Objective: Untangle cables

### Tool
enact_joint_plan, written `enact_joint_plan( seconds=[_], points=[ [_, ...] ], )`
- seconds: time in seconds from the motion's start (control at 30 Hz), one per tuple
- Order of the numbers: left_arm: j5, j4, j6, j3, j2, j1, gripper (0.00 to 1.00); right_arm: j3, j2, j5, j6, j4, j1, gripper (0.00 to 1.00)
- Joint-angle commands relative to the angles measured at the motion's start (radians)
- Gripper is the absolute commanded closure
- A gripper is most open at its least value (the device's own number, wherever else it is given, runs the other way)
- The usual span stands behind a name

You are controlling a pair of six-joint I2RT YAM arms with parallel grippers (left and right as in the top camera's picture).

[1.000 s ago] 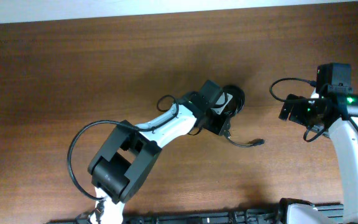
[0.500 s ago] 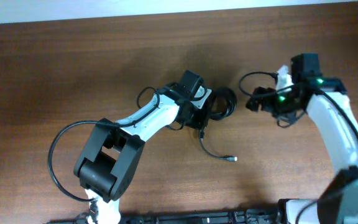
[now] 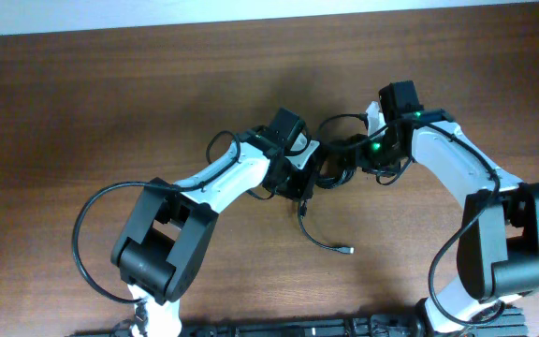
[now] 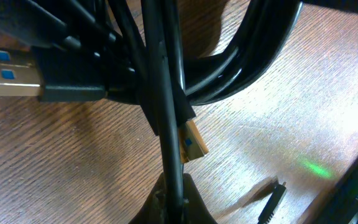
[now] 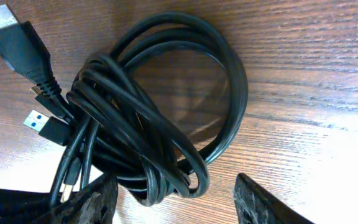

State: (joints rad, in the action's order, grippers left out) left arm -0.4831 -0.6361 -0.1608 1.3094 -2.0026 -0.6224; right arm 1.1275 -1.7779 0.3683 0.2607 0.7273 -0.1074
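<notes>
The cables (image 3: pixel 337 161) are a tangled black bundle in the middle of the table, between the two grippers. My left gripper (image 3: pixel 305 178) is shut on one black cable (image 4: pixel 166 124); USB plugs (image 4: pixel 8 71) show beside it. A loose cable end (image 3: pixel 326 239) trails toward the front. My right gripper (image 3: pixel 358 154) is open, its fingers (image 5: pixel 176 205) on either side of the lower edge of the coiled bundle (image 5: pixel 160 112). USB plugs (image 5: pixel 17 43) stick out at the bundle's left.
The wooden table (image 3: pixel 82 112) stretches to the left and far side. Thicker black wires (image 3: pixel 92 234) loop from the left arm's base. A dark rail (image 3: pixel 298 328) runs along the front edge.
My right arm has swung left from the table's right side to the bundle. My left gripper dragged the bundle a little left, and the loose cable end moved left with it.
</notes>
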Motion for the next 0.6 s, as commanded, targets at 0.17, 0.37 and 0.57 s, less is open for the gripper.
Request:
enact_joint_plan(
  seconds=[0.17, 0.37, 0.57],
  points=[
    [-0.023, -0.002, 0.020, 0.008, 0.034, -0.003, 1.00, -0.028, -0.013, -0.014, 0.314, -0.048, -0.005, 0.41],
    [-0.023, -0.002, 0.020, 0.008, 0.034, -0.003, 1.00, -0.041, -0.014, -0.051, 0.348, -0.048, -0.005, 0.42],
    [-0.023, -0.006, 0.020, 0.008, 0.034, -0.003, 1.00, -0.140, -0.014, -0.075, 0.351, -0.122, -0.005, 0.77]
  ],
)
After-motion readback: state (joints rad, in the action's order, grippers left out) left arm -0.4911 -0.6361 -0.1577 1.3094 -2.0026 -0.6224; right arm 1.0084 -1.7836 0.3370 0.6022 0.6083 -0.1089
